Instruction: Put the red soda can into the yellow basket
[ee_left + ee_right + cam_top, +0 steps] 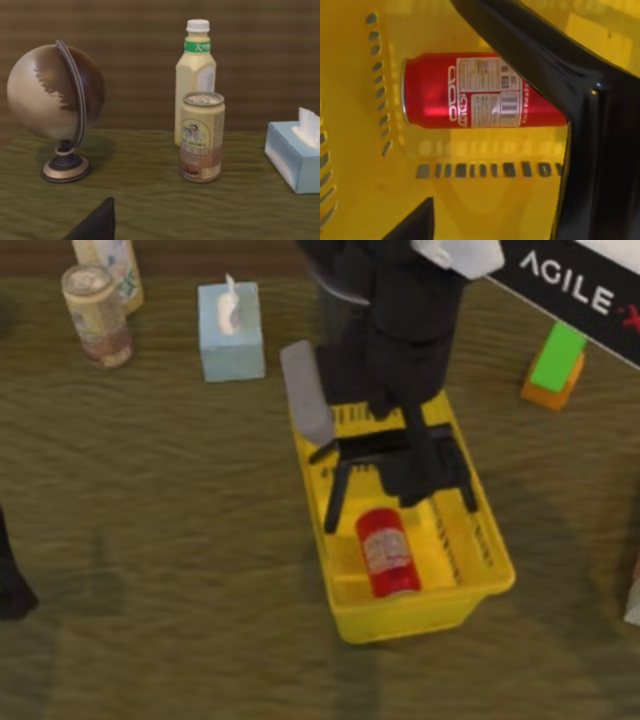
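Can in the basket, right arm above it.

The can (388,552) lies on its side on the floor of the basket (430,618), toward its near end (label up, apart from the walls). The right pincer (420,480) hangs over the basket's middle, holding nothing; I cannot tell how wide its fingers stand. The left arm sits parked at the desk's (150,540) left edge.

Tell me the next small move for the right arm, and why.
Probably lift the right gripper straight up: the small red soda can already lies on its side inside the large yellow plastic basket, apart from the fingers.
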